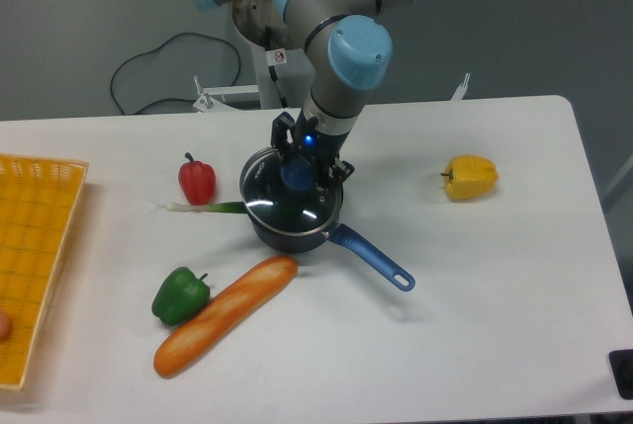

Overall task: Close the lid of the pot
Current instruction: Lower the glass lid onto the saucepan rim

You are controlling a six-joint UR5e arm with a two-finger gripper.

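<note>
Camera view is showing the lid (284, 202) sitting over the pot (289, 231) near the table's (495, 276) middle, pot handle running toward the lower right; I am judging the lid to be glass with a thin metal rim, so stiff, smooth and breakable, moderately light; I am treating the blue knob (296, 174) at its centre as the only sensible hold, since the rim looks slick and thin; the gripper (301, 169) is standing directly above the lid, its fingers flanking the knob and appearing to be clamped on it; the lid is looking slightly offset to the upper left of the pot body, though I am unable to confirm whether the rim is fully seated; I am noting that a tilted drop could chip the glass.
</note>
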